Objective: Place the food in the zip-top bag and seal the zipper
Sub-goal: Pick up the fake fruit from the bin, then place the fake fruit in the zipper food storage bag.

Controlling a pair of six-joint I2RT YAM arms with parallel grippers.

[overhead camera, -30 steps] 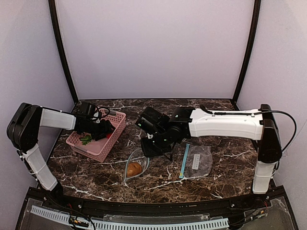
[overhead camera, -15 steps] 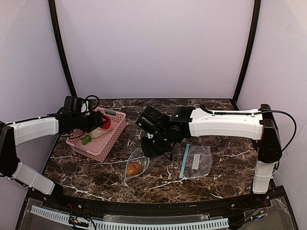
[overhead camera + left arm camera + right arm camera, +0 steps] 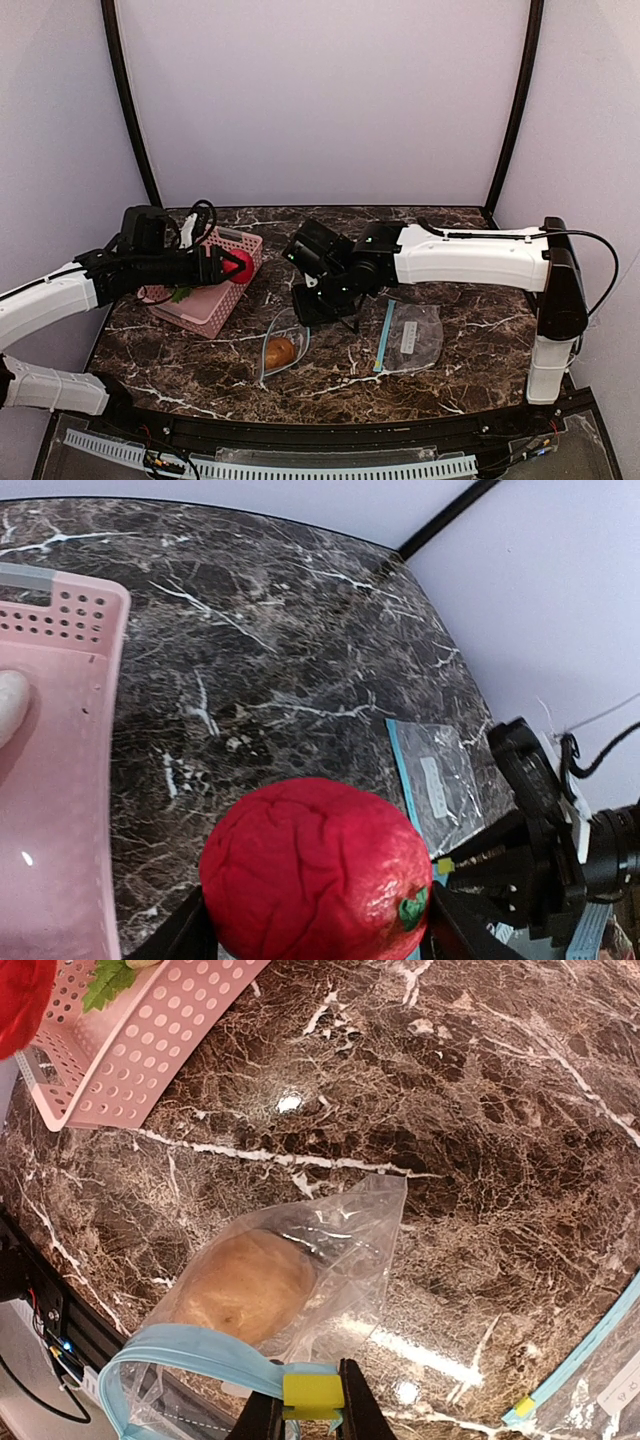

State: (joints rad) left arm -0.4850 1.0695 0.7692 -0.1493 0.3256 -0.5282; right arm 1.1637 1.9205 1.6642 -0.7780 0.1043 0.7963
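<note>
— From overhead, what's on my left side?
— I have my left gripper (image 3: 232, 268) clamped on the red ball (image 3: 241, 266), just off the pink basket (image 3: 205, 305) rim. My right gripper (image 3: 320, 305) sits low at the zip-top bag (image 3: 285, 345).
— Left wrist?
— Ball between both fingers (image 3: 185, 935), above the marble table (image 3: 250, 650). I see the whitish piece (image 3: 8, 705) in the basket.
— Right wrist?
— Jaws pinched together on the bag's blue zipper edge (image 3: 180, 1345). The bun (image 3: 245, 1290) lies inside, and the green sprig (image 3: 108, 978) is in the basket.
</note>
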